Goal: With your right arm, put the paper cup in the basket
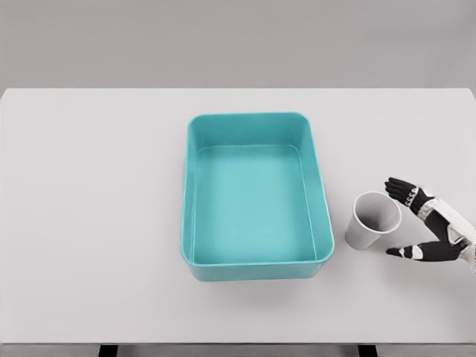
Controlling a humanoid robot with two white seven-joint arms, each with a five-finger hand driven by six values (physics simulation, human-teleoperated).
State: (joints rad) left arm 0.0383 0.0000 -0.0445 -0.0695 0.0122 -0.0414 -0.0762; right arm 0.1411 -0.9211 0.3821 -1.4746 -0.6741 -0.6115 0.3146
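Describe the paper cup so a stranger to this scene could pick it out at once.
Start at the large teal rectangular plastic basket on the white table. Just right of its near right corner stands a small white paper cup, beside the robot's open right hand. It is the only round white container.

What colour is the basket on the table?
The basket is teal, a plain blue-green with no pattern; the head view shows it clearly.
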